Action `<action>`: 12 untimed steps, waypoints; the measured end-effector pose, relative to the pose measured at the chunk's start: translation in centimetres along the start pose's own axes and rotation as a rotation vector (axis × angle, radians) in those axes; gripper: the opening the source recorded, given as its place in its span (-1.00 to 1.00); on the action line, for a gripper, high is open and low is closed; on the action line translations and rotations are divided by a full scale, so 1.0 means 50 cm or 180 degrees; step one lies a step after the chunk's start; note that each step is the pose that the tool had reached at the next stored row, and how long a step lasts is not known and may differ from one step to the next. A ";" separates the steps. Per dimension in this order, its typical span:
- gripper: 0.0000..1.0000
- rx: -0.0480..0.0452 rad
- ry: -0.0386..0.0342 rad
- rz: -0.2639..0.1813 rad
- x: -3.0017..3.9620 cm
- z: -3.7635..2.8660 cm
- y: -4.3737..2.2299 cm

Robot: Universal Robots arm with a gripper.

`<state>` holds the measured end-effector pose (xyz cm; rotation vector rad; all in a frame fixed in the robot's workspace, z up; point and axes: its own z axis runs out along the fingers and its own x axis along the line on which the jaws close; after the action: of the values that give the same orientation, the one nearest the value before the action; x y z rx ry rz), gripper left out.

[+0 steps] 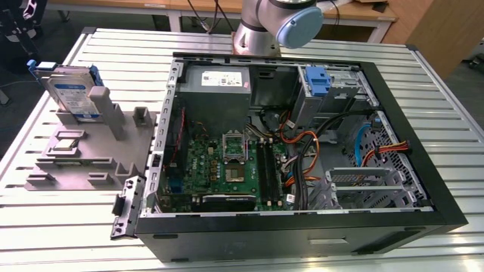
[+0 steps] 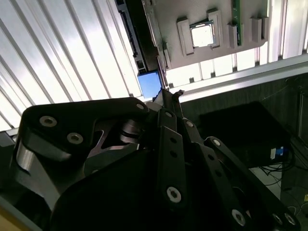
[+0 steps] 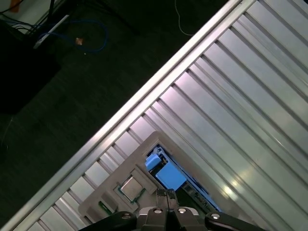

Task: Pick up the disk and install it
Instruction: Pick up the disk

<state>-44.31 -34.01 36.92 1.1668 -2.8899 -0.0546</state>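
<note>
My pincer (image 3: 165,193): the two fingertips are drawn close together and nothing is between them; in both wrist views it hangs above the grey holder and does not touch it
The disk (image 1: 76,93): it stands upright on its edge in a slot at the far end of the grey holder (image 1: 83,153); the white-and-blue label faces the front and the blue bracket frames it
The disk from above: in the first wrist view the disk (image 3: 168,176) shows its blue end just beyond my fingertips, at the corner of the grey holder (image 3: 103,202); in the second wrist view the disk (image 2: 149,83) is again just past the tips
Processor chip (image 1: 67,143): it lies flat in a recess of the grey holder, nearer the front than the disk and apart from it
Computer case (image 1: 302,226): open, lying on its side just beside the grey holder, on the exterior view's right of it
Power supply box (image 1: 217,79): inside the case, at the side toward the grey holder
Blue caddy (image 1: 319,82): inside the case, farther from the grey holder than the power supply box
Slatted table (image 1: 454,141): it carries the grey holder and the case
My arm's base (image 1: 276,25): it rises beyond the case, well apart from the grey holder
</note>
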 end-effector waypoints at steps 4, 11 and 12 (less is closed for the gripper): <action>-0.80 0.0000 0.0001 -0.0034 0.000 0.000 0.000; -0.80 0.0001 0.0001 -0.0039 0.000 0.000 0.000; -0.80 0.0000 0.0002 -0.0039 0.000 0.000 0.000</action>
<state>-44.31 -34.01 36.92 1.1846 -2.8825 -0.0544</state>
